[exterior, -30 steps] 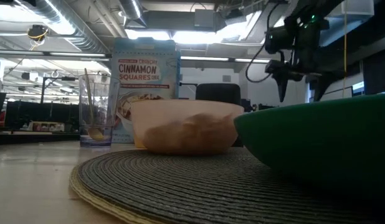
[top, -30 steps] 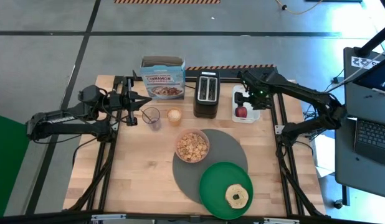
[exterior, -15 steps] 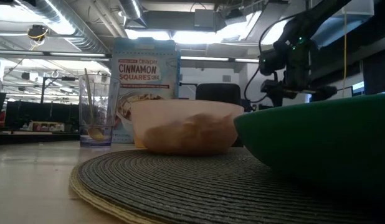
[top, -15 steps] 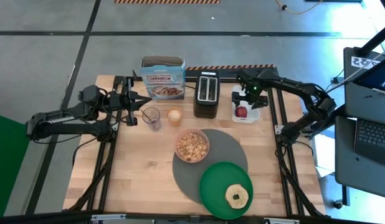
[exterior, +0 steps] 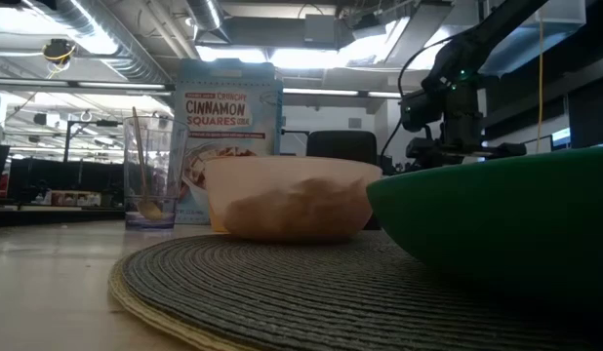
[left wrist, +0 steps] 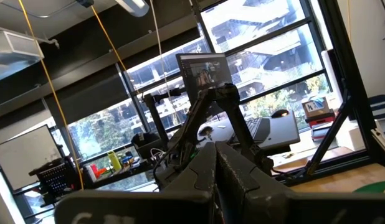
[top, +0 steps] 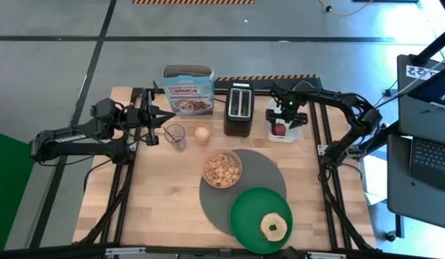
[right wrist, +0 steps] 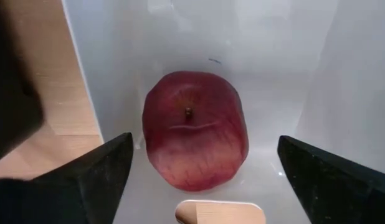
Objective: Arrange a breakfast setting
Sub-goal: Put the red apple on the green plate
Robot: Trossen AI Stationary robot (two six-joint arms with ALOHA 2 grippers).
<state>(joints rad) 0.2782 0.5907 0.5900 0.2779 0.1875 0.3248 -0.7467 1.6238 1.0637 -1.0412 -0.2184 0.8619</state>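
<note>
On the grey placemat [top: 262, 173] you've already got the bowl [top: 222, 169] of cereal, with the green plate [top: 261, 210] and its bagel [top: 273, 226] overlapping the mat's near edge. The apple [right wrist: 195, 138] sits in the white tray [top: 274, 134] beside the toaster [top: 238, 106], right gripper [top: 284, 122] spread wide just above, holding nothing; the tray walls crowd your fingers [right wrist: 93, 177]. Left gripper [top: 152, 117] waits shut by the glass [top: 175, 135], with the spoon [exterior: 141, 166] inside, not yet placed.

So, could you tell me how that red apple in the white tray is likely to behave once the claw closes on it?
The apple looks round and glossy, so it may slip or roll between the open right claw. It seems firm, probably not crushable. The white tray walls should limit rolling.
</note>
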